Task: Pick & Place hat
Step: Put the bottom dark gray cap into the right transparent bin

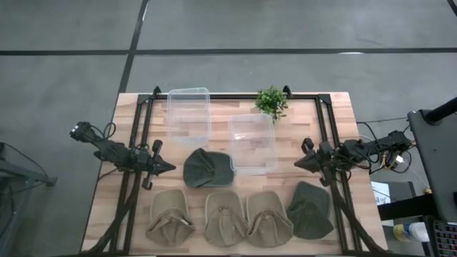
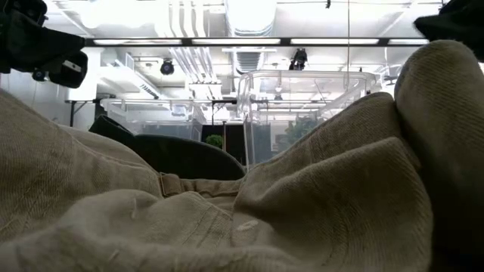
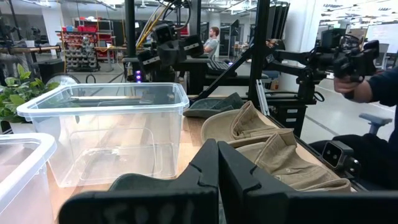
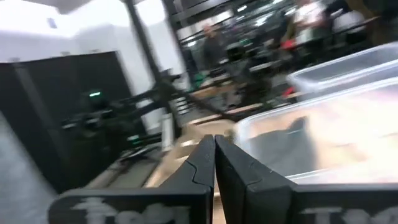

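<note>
Two dark green hats lie on the wooden table: one near the middle, one at the near right. Three tan hats lie in a row along the near edge. My left gripper is shut and empty, hovering left of the middle green hat. My right gripper is shut and empty, right of the nearer clear bin. In the low view the tan hats fill the foreground.
Two clear plastic bins stand on the table, one at the far left-middle, one beside the middle green hat. A small green plant stands at the far edge. A black frame runs along both sides. A person's arm holding a device shows beyond the table.
</note>
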### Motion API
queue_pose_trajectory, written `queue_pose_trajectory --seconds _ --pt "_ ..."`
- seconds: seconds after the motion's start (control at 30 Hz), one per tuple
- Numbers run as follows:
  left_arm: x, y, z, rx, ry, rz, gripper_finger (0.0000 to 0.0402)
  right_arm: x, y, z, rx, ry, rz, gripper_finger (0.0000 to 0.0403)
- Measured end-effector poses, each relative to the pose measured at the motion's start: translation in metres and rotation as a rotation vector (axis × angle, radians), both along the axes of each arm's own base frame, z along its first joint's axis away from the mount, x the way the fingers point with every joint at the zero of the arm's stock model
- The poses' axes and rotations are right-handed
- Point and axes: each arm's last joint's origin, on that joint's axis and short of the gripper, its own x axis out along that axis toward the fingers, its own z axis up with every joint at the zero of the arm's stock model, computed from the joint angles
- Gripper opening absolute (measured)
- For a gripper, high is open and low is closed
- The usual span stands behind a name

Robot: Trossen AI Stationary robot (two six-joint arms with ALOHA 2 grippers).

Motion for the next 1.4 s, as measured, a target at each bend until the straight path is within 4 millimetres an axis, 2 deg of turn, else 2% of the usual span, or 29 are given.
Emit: queue_pose_trajectory --seconds 0.17,0.43,0.6,0.7,0.8,0.93,1.13,1.3,1.4 --pt "0.000 0.000 0.000 0.000 0.000 0.000 0.0000 0.001 0.002 -0.002 0.057 0.178 0.045 0.0035" --pt "0.000 0.000 0.000 -0.001 -0.002 0.000 0.0000 0.014 0.009 -0.005 0.004 0.530 0.131 0.0142" --pt "0.000 0.000 0.000 -0.002 -0.003 0.000 0.0000 0.022 0.013 0.005 -0.048 0.800 0.164 0.0180" --pt "0.000 0.000 0.000 -0.002 -0.003 0.000 0.0000 0.028 0.016 0.015 -0.110 0.920 0.186 0.0184" --pt "0.000 0.000 0.000 -0.002 -0.003 0.000 0.0000 0.040 0.022 0.027 -0.181 0.945 0.246 0.0181" --pt "0.000 0.000 0.000 -0.003 -0.004 0.000 0.0000 0.057 0.032 0.031 -0.282 0.988 0.300 0.0173" --pt "0.000 0.000 0.000 -0.003 -0.005 0.000 0.0000 0.077 0.039 0.016 -0.361 1.172 0.316 0.0169" --pt "0.000 0.000 0.000 -0.003 -0.005 0.000 0.0000 0.084 0.042 0.003 -0.398 1.398 0.316 0.0169" --pt "0.000 0.000 0.000 -0.003 -0.005 0.000 0.0000 0.090 0.044 -0.001 -0.431 1.471 0.330 0.0169"
